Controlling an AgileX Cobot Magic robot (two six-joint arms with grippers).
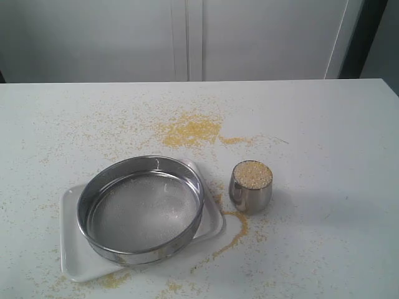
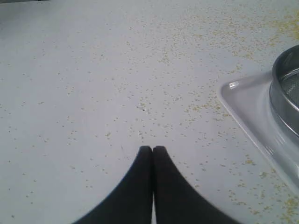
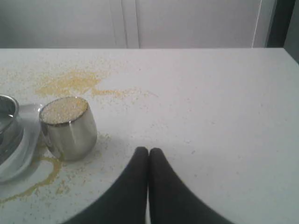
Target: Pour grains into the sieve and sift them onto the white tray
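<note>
Golden-yellow and paler off-white grains [image 1: 252, 174] fill a small shiny steel cup [image 1: 249, 198] right to its brim. The cup stands upright on the white table [image 1: 336, 124]. More grains lie loose on the tabletop. They are thickest in a yellow patch behind the cup and in a thin trail curling round its base, with a sparse speckle nearly everywhere else.

Just beside the cup, apart from it, sits the sieve [image 1: 156, 252]. It is wide, round and shallow, with a steel wall and a fine grey mesh bottom. It rests on the white tray [image 1: 72, 255] and covers most of it, so only the tray's rounded corners and low rim show around it.

My left gripper [image 2: 152, 149] is closed, its two dark fingers pressed tip to tip with nothing between them. It is over speckled table, near one corner of the tray but clear of it, with the sieve's rim just beyond that corner.

My right gripper [image 3: 148, 150] is also closed and empty. It is over the table and apart from the cup, which is nearer to it than the sieve and tray.
</note>
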